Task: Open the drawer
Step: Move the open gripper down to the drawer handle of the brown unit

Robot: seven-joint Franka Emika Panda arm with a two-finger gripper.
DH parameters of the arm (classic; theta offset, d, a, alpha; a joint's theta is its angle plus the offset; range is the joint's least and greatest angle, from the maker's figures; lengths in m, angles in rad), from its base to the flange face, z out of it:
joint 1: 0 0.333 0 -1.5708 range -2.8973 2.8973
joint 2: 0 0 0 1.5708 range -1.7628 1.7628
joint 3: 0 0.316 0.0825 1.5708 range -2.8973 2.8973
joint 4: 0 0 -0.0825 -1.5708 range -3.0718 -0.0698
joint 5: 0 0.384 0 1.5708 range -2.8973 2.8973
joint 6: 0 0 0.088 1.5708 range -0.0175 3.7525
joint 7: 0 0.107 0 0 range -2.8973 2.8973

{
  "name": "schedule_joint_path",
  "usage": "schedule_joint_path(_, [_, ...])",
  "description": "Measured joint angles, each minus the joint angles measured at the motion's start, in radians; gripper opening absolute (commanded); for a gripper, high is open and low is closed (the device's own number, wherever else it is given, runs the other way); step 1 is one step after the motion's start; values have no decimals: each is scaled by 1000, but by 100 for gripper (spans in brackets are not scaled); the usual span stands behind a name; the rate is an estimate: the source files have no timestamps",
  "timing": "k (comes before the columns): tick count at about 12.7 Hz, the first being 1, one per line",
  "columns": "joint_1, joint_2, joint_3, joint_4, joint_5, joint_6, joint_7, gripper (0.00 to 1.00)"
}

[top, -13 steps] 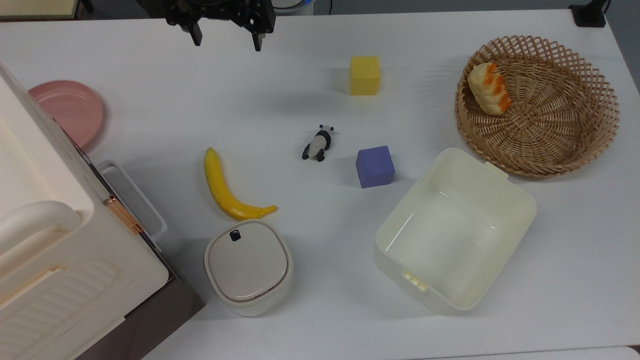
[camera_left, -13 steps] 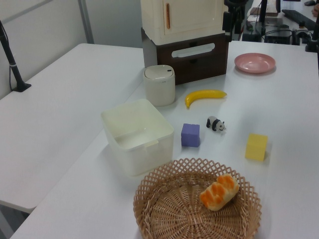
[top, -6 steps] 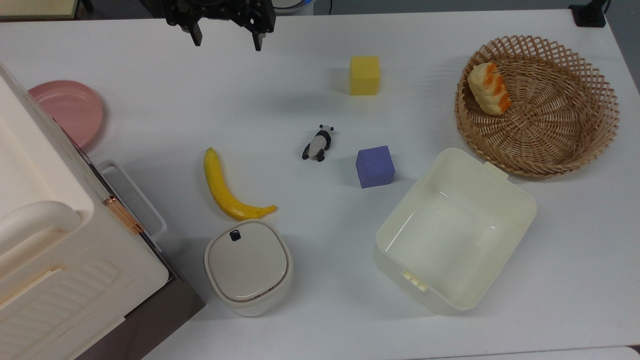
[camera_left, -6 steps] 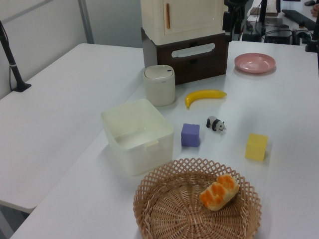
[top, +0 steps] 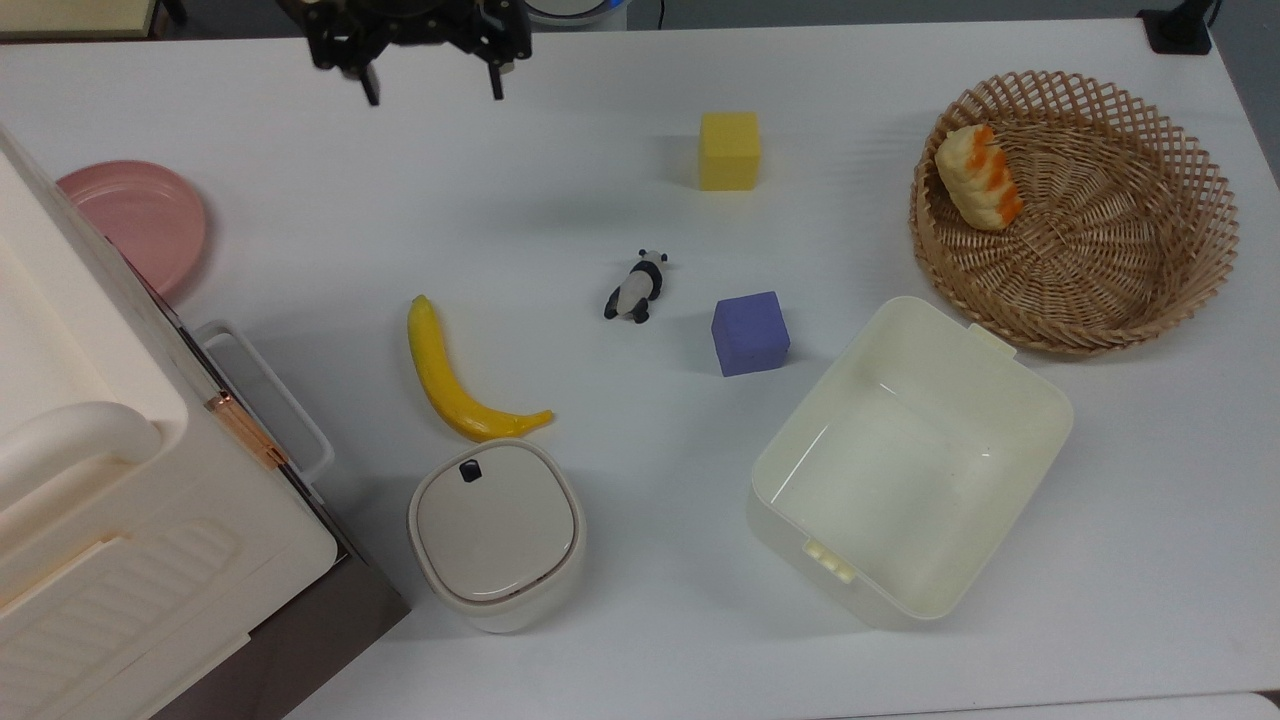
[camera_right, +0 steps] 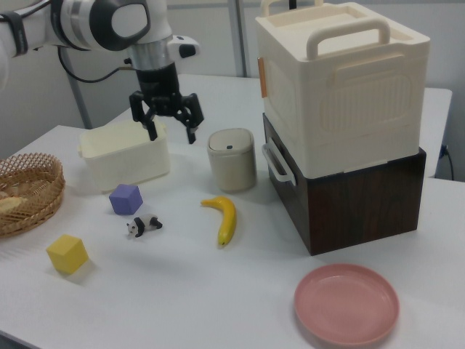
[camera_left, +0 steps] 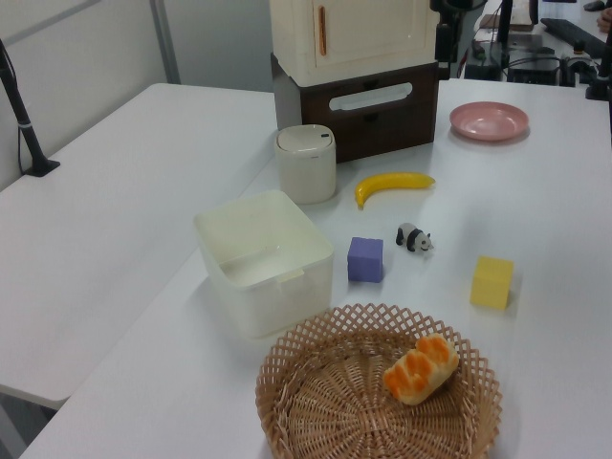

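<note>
**A:** How far had you got with the drawer (camera_right: 347,195)?

**B:** Nowhere yet, by my reading. It sat shut, its dark front flush under the cream box (camera_right: 341,87) stacked on it. Its handle (top: 268,396) stood free, with nothing on it.

**A:** And where was it from your gripper (camera_right: 166,123)?

**B:** Well apart. In the right view the drawer lay off to the gripper's right and lower; in the top view the handle lay far below it and a little to its left. The bin (camera_right: 123,153) sat behind the gripper in the right view, and the lidded pot (camera_right: 232,159) just to its right.

**A:** How did you have the fingers?

**B:** Spread wide, pointing down, holding nothing, hanging above the table (top: 600,130).

**A:** So what was left for you?

**B:** The whole job, I'd judge: travel across to the handle, close on it, then pull the front outward. The banana (top: 449,377) lay in front of the drawer, between the gripper and the pot in the top view. The panda (top: 635,286) was further off, to the gripper's lower right.
</note>
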Motion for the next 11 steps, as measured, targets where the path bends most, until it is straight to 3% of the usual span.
schedule_joint_path(4, [145,24,-196,0,-5,103,-329,100])
schedule_joint_path(6, [216,44,-277,0,-5,159,-413,100])
schedule_joint_path(9, [321,105,-370,-1,-5,267,-439,100])
schedule_joint_path(11, [328,167,-381,-2,-9,385,-440,100])
